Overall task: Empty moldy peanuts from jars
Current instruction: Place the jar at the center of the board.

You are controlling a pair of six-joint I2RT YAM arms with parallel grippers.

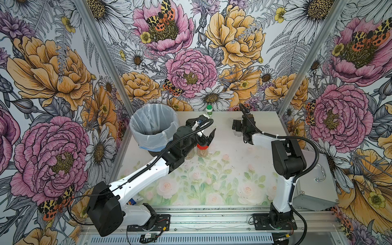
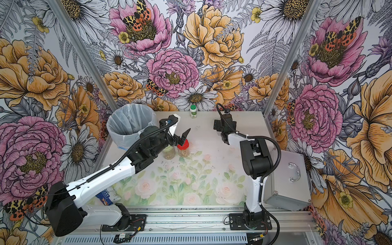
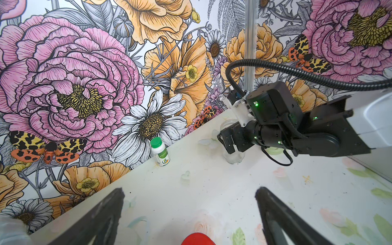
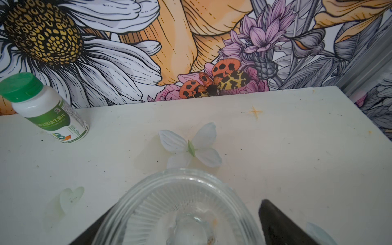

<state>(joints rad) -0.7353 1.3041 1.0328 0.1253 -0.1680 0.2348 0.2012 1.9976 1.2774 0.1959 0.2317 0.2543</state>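
- Left fingers (image 2: 180, 137) stand wide apart and hold nothing
- Right under them is the red jar (image 2: 183, 148): the left wrist view shows its red lid roughly midway between the two tips and touching neither
- The red jar stands upright on the worktop (image 1: 212, 169), long axis vertical, lid on, with tan peanuts (image 1: 202, 153) showing through the glass
- Just beside it, toward the wrist side of the left fingers, is the green jar (image 2: 168, 149); it is half hidden under the left arm, its lid is on, and it also has nuts inside
- The left arm is much the nearer to both full jars; judging by this, a straight drop would bring the left fingers around the red lid, with the green jar close enough to be knocked
- The lined bin (image 1: 152, 125) stands a short way off on the wrist side of the left fingers, past the green jar
- Right fingers (image 1: 235, 125) are well apart from the full jars and also parted
- They stand on either side of the empty jar (image 4: 180, 212), which is upright with no lid and no nuts in it; a gap shows between one finger and the glass, and whether the other touches I cannot tell
- Farthest out, beyond both sets of tips by the back wall, is the bottle (image 1: 209, 111), no part of the job
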